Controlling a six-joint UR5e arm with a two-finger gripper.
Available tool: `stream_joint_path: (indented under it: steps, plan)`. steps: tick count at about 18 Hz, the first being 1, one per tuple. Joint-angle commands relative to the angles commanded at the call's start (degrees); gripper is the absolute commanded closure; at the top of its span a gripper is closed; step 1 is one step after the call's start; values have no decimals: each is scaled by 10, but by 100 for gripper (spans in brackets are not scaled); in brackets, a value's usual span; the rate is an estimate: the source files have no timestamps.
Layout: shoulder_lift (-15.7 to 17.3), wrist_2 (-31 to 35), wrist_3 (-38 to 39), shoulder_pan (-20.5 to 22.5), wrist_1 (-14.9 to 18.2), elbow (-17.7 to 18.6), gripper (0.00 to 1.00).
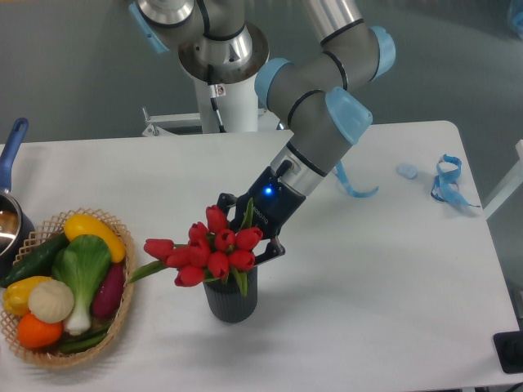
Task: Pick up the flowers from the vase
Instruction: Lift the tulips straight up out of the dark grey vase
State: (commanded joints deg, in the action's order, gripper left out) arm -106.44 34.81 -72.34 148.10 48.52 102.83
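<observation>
The flowers (208, 251), a bunch of red tulip buds with green leaves, stand in the dark grey ribbed vase (231, 302) at the table's front centre. One bud and a leaf lean out to the left. My gripper (248, 226) reaches down from the upper right, tilted, just behind and above the vase's rim. Its black fingers (225, 201) stand apart on either side of the back of the bunch. The buds hide the stems and the fingertips, so I cannot see contact with the stems.
A woven basket (122, 314) of vegetables sits at the front left. A pot with a blue handle (11, 147) is at the left edge. Blue ribbon pieces (448, 181) lie at the right rear. The robot base (225, 90) stands behind the table.
</observation>
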Motion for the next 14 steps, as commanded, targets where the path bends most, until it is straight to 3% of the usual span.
stream_joint_path:
  steps: [8, 14]
  plan:
    - [35, -15, 76, 7, 0, -12, 64]
    - [54, -17, 141, 8, 0, -54, 64]
